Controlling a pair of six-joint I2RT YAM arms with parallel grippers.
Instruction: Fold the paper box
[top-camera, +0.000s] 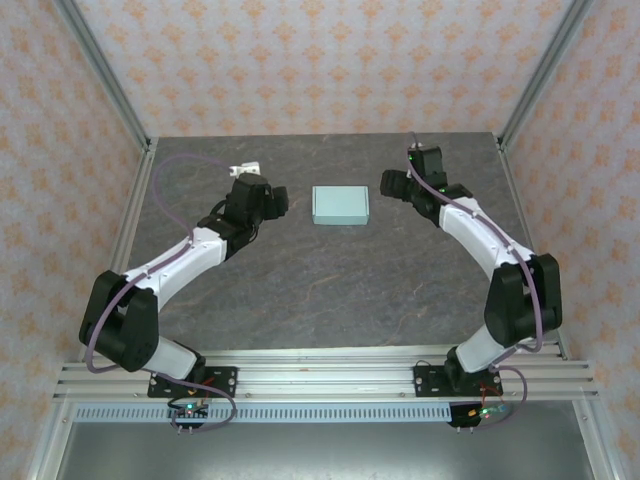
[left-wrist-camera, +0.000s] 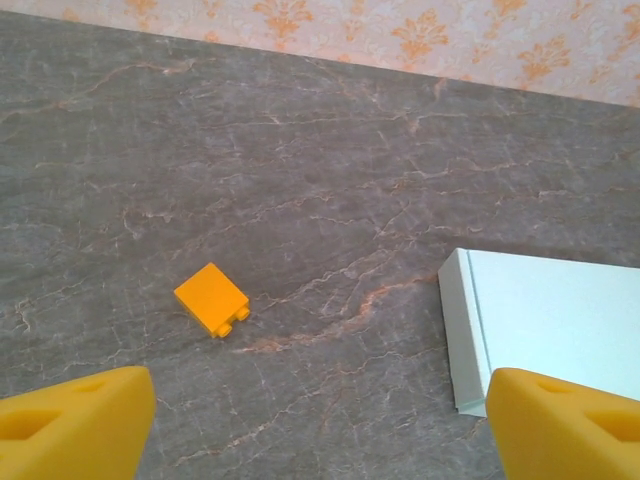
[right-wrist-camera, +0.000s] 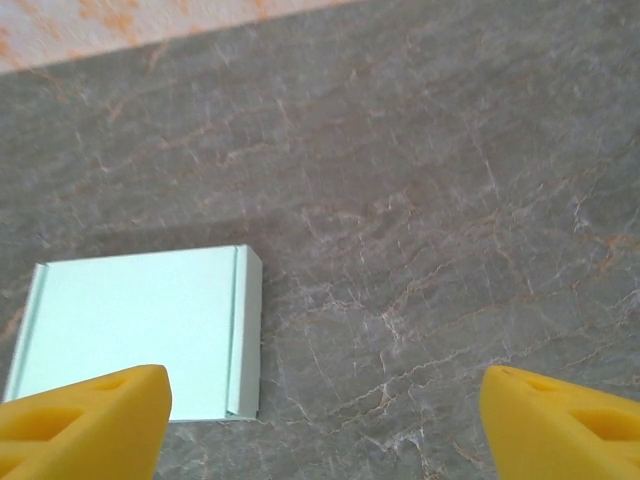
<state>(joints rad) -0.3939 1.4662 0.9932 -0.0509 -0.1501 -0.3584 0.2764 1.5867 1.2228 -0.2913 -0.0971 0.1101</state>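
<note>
walls (top-camera: 320, 60): pale wallpaper with an orange floral pattern, closing in the back and both sides.
tabletop (top-camera: 330, 290): grey, stone-look surface with fine veins, bordered by metal rails (top-camera: 320, 375) at the near edge.
left arm (top-camera: 170, 265): white and black, bent up from its base at the near left and reaching toward the middle of the back half.
right arm (top-camera: 490, 240): same build, bent up from the near right and reaching inward from the other side.
paper box (top-camera: 340, 205): pale mint-green, folded up into a small flat rectangle. It lies flat on the tabletop at mid-width toward the back, between the two claws and touched by neither.
left claw (top-camera: 277, 200): released, just left of the box. In the left wrist view its yellow fingers (left-wrist-camera: 70, 425) sit wide apart in the bottom corners with bare tabletop between them.
right claw (top-camera: 390, 185): released, just right of the box. In the right wrist view its fingers are spread just as wide and grasp nothing, with the box ahead of the left-hand one.
orange block (left-wrist-camera: 212, 299): tiny, lying on the tabletop ahead of the left claw, near the box but apart from it.
</note>
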